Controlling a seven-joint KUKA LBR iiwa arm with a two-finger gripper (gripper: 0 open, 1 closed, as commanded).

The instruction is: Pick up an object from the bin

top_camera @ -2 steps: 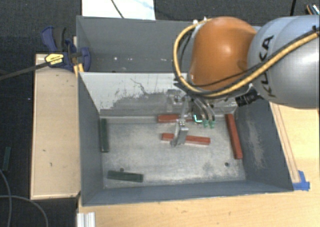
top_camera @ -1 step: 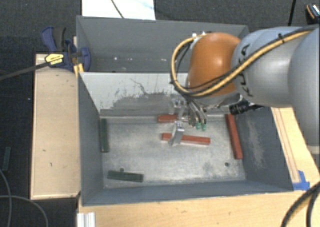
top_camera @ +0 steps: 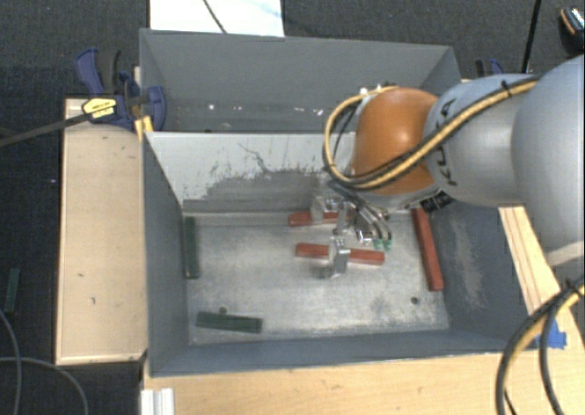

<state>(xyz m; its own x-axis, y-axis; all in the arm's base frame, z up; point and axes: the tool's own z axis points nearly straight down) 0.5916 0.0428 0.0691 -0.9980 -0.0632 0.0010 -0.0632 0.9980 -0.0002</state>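
Nearest the front wall of the grey bin (top_camera: 302, 354), toward its left corner, a dark green bar (top_camera: 228, 321) lies flat on the floor, running along that wall. Farther in, at the middle of the floor, the end effector (top_camera: 336, 264) is down low over a flat red bar (top_camera: 311, 250), which lies crosswise with one end showing on each side of the tool. The tip sits at about the bar's mid-length. Whether it is released or clenched on the bar cannot be told, nor whether it touches it. To the right, near the right wall and well apart from the red bar, a longer red-brown stick (top_camera: 430, 250) lies pointing front to back. Along the left wall a second dark green bar (top_camera: 190, 247) lies the same way. Just behind the end effector, near the foot of the scuffed back wall, a short red piece (top_camera: 300, 218) rests on the floor. Above all this the arm's orange cover (top_camera: 388, 143), looped with yellow-and-black cables (top_camera: 343, 125), hangs over the bin's rear right part.
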